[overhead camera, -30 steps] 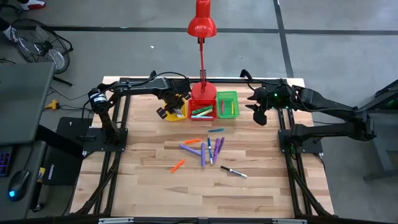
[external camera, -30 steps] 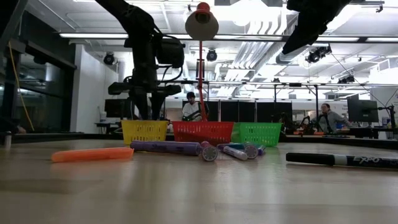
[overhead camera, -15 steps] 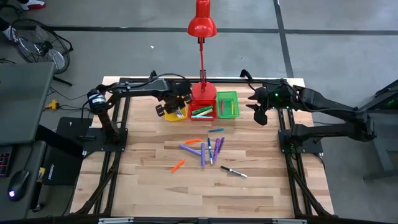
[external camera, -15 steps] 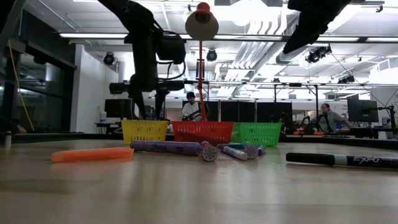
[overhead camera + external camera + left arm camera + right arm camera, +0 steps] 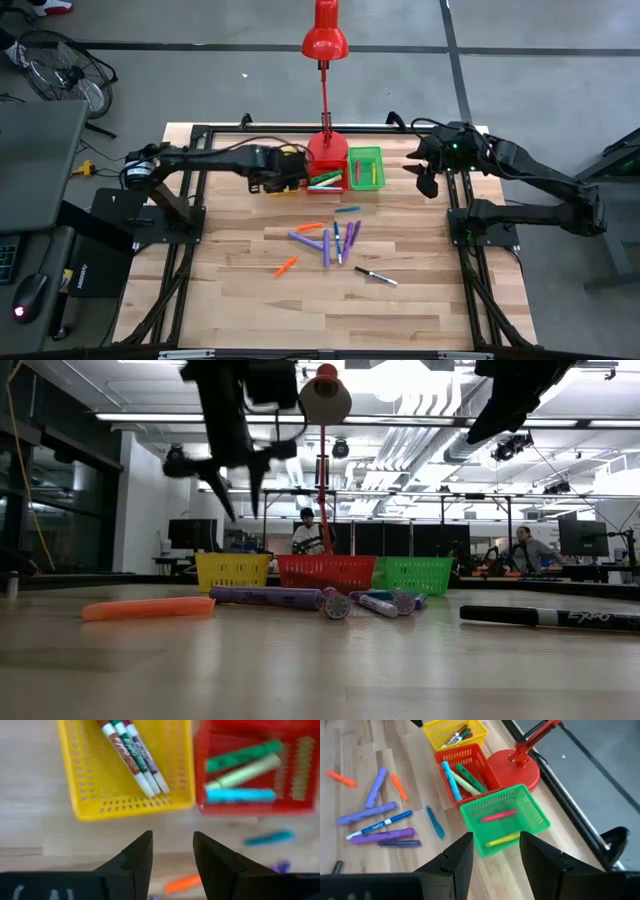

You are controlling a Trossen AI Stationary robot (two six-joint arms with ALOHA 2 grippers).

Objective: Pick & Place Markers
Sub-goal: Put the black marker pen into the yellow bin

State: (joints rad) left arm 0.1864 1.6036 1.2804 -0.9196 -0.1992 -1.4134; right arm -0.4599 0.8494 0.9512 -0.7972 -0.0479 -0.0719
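Note:
Several markers [image 5: 330,240] lie loose mid-table: purple ones, a blue one, two orange ones [image 5: 286,266], a teal one [image 5: 347,209] and a black one [image 5: 375,276]. At the far side stand three bins. The yellow bin [image 5: 130,770] holds three markers, the red bin [image 5: 240,775] green, yellow and blue ones, the green bin [image 5: 505,817] a pink and a yellow one. My left gripper [image 5: 172,850] hangs open and empty above the yellow bin's near edge [image 5: 275,185], its fingers pointing down [image 5: 243,508]. My right gripper [image 5: 495,850] waits open, high at the far right [image 5: 425,180].
A red desk lamp stands with its base [image 5: 327,148] right behind the red bin, and its stem and head [image 5: 325,400] rise over the bins. Black frame rails run along the table's left, right and far edges. Bare wood lies toward the near edge [image 5: 330,320].
My left gripper has risen out of the yellow bin and drawn back toward the table's near edge, rolling its wrist on the way. The bins and the loose markers lie as before.

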